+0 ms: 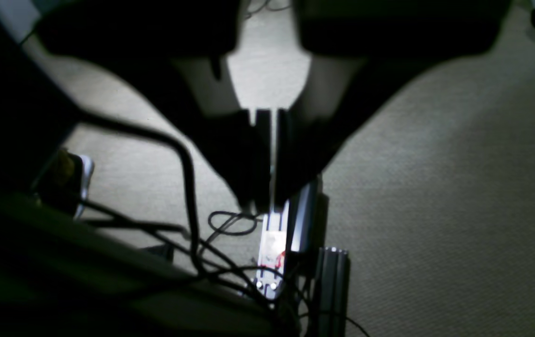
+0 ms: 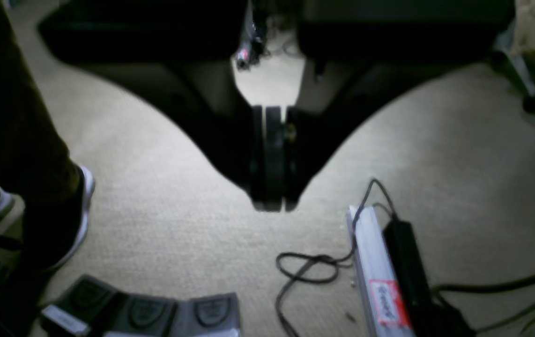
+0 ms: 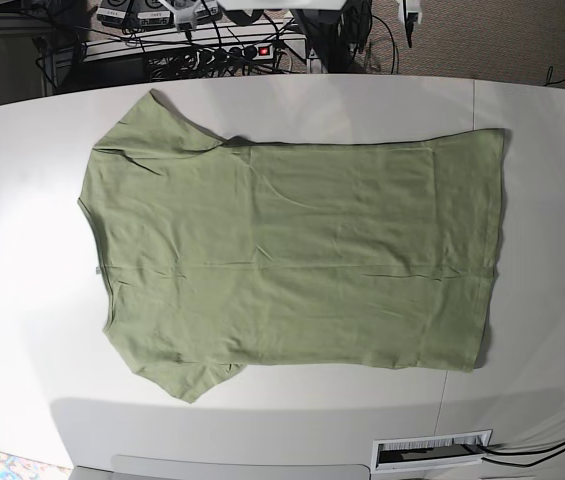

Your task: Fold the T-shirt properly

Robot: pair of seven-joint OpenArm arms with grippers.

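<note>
The sage-green T-shirt (image 3: 292, 255) lies spread flat on the white table (image 3: 22, 180), neck to the left and hem to the right. Its two short sleeves point out at the upper left and lower left. A small pale label (image 3: 99, 268) shows at the neck edge. Only the tips of both grippers appear in the base view, at the top edge. In the left wrist view my left gripper (image 1: 267, 206) is shut with nothing in it and hangs over carpet. My right gripper (image 2: 272, 206) is likewise shut and empty, also above the floor. The shirt is not in either wrist view.
Behind the table are a power strip (image 3: 252, 50) and tangled cables. A slotted opening (image 3: 432, 450) sits at the table's near edge. On the carpet lie foot pedals (image 2: 155, 313), a silver rail (image 2: 375, 271) with cables, and a person's shoe (image 2: 75, 215).
</note>
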